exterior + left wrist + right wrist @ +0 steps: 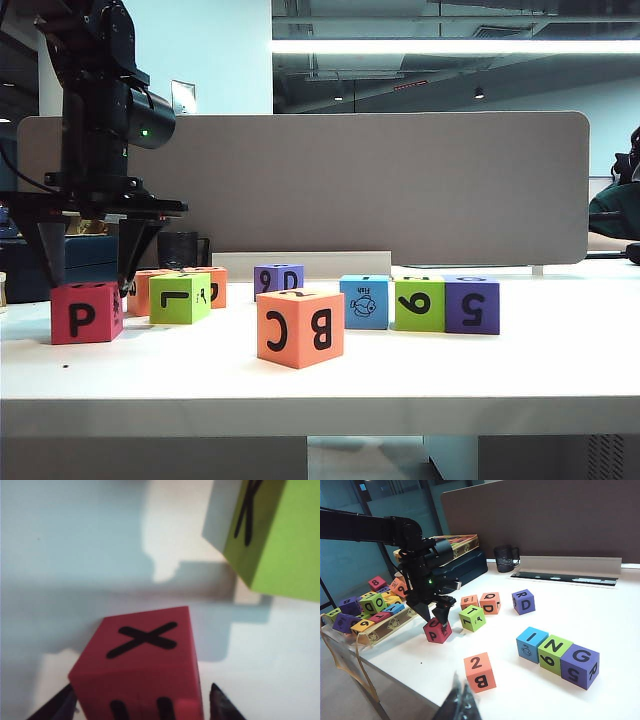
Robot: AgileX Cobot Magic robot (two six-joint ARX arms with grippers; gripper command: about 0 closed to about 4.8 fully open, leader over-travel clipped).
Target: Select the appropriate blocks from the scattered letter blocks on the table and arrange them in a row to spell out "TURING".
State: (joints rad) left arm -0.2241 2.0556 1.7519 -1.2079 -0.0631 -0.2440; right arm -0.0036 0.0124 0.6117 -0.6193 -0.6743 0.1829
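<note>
So the back half of the word is done: the blue fish block (531, 643), a lime green block (555, 653) and a purple block (579, 665) sit touching in a row on the right of the white table (480, 370), reading I, N, G on top in the right wrist view. The step in hand looks like fetching the U: the left gripper (85, 262) is down over the magenta block (86, 312) at the far left of the table, one finger on each side, jaws spread wide. In the left wrist view the fingertips (224, 706) flank the cube without clearly pressing it, so I'd call it not clamped yet. Just right of it sits the lime green T block (180, 297), with two orange blocks (482, 601) behind it and the purple R/D block (278, 279) further right. The bigger orange B C block (300, 327) is alone near the front. The right gripper (461, 703) hangs parked at the near edge, fingers pressed together, holding nothing. Next I reckon it needs to squeeze the magenta cube, tip it over where it is and let it go again
</note>
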